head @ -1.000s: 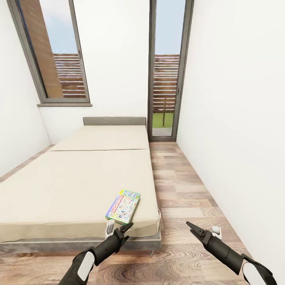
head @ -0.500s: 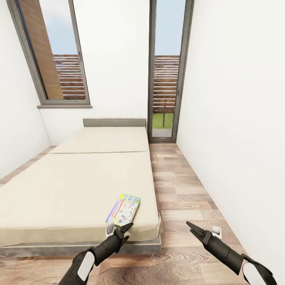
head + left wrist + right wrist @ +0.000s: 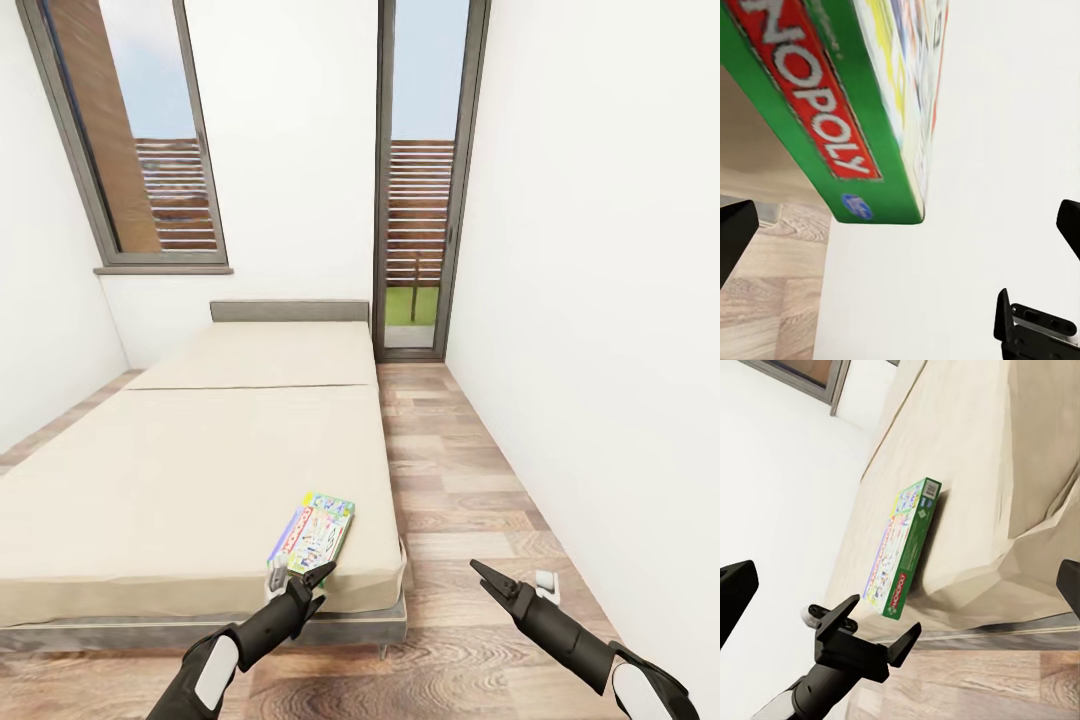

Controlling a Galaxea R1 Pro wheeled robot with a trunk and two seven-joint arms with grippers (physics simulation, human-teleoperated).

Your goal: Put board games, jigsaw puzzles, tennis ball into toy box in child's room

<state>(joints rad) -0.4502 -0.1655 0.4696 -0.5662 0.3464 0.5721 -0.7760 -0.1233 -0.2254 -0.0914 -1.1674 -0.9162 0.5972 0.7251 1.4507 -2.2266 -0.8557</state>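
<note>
Monopoly board game (image 3: 312, 529) lay flat near the bed's (image 3: 180, 470) front right corner, with the left gripper (image 3: 300, 580) spread wide just before it and the right gripper (image 3: 510, 586) open over the floor (image 3: 470, 480).

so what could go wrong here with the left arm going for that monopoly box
1. The Monopoly box lies flat on the bed, so the open left gripper may push it further up the mattress rather than get its fingers around it.
2. The box sits near the bed's foot corner; a clumsy nudge could tip it onto the wooden floor.
3. The left gripper is low by the mattress edge and might snag it when reaching in.
</note>
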